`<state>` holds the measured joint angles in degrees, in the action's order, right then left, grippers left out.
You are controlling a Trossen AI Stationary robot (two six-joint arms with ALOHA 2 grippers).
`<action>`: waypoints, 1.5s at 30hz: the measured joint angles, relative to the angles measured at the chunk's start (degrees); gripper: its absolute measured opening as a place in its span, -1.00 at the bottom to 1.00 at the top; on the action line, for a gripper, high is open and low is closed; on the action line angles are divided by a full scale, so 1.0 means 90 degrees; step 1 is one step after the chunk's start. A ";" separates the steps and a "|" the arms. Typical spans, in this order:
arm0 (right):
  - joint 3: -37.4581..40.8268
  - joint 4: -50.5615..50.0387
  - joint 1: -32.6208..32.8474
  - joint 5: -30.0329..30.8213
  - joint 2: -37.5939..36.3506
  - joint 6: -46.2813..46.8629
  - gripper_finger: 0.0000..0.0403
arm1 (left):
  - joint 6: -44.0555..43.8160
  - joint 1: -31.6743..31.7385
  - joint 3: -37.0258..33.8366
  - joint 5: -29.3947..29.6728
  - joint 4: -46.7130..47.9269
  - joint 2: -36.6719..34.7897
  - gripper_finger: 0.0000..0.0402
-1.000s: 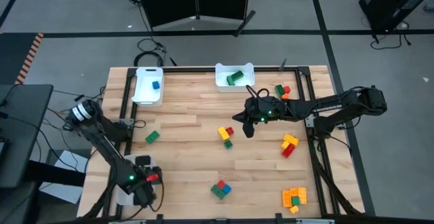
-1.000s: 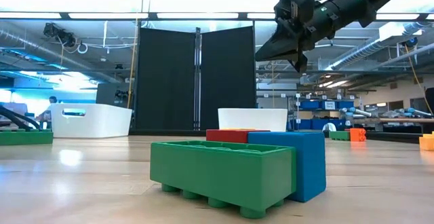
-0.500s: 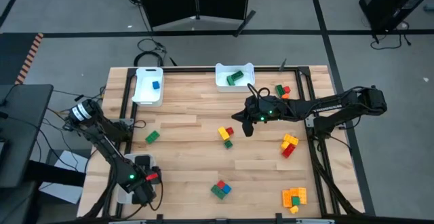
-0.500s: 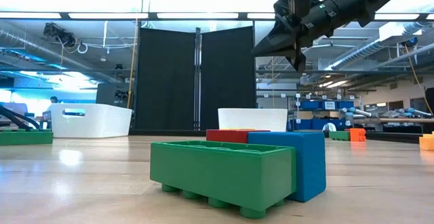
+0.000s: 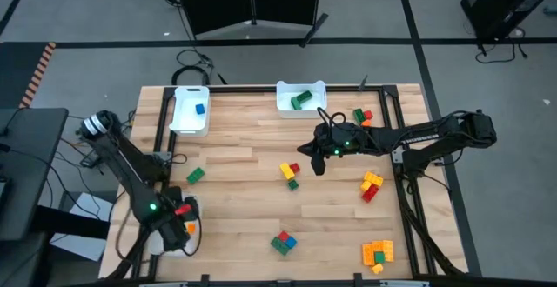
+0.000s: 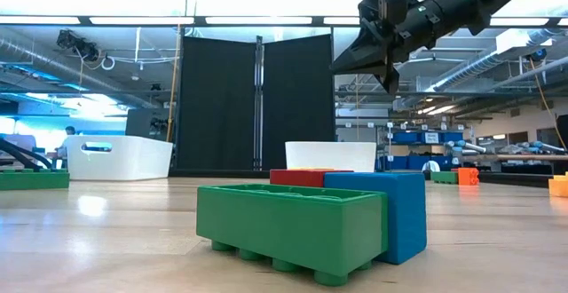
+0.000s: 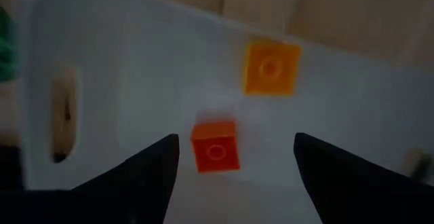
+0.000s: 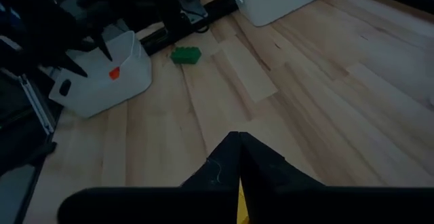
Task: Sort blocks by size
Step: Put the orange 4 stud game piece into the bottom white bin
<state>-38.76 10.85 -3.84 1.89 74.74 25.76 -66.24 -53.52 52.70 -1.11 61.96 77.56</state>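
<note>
Sorting looks barely begun: the left gripper (image 7: 230,166), fingers spread and empty, hangs over the lower-left tray (image 7: 149,68) holding two small blocks (image 7: 215,146), while the right gripper (image 5: 315,158), closed and empty, hovers mid-frame above many loose blocks (image 5: 288,171).

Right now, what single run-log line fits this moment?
left gripper: open over tray | tray holds red block, orange block | right gripper: shut, empty, mid-table

Between the left gripper's (image 7: 230,166) dark fingers lies a red-orange block (image 7: 215,147); just beyond it an orange block (image 7: 272,68), both in a white tray (image 7: 135,75).
</note>
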 joint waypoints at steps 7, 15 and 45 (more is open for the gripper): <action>0.0000 -0.0030 0.0000 0.0000 0.0000 0.0048 -0.93 | -0.0720 0.0141 0.0069 0.1368 -0.0013 -0.0890 0.49; 0.0000 -0.0080 -0.0115 -0.0002 0.0000 0.0286 -0.90 | 0.0236 0.0563 0.0069 0.5257 -0.0093 -0.1277 0.49; -0.3585 -0.7101 -0.2020 0.0387 0.0005 0.0362 -0.95 | 0.6161 0.5111 -0.2601 0.2480 -0.7627 -0.1603 0.50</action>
<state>-71.02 -53.06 -22.02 5.38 74.79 29.02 -10.80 -7.52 29.29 21.20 -6.68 63.13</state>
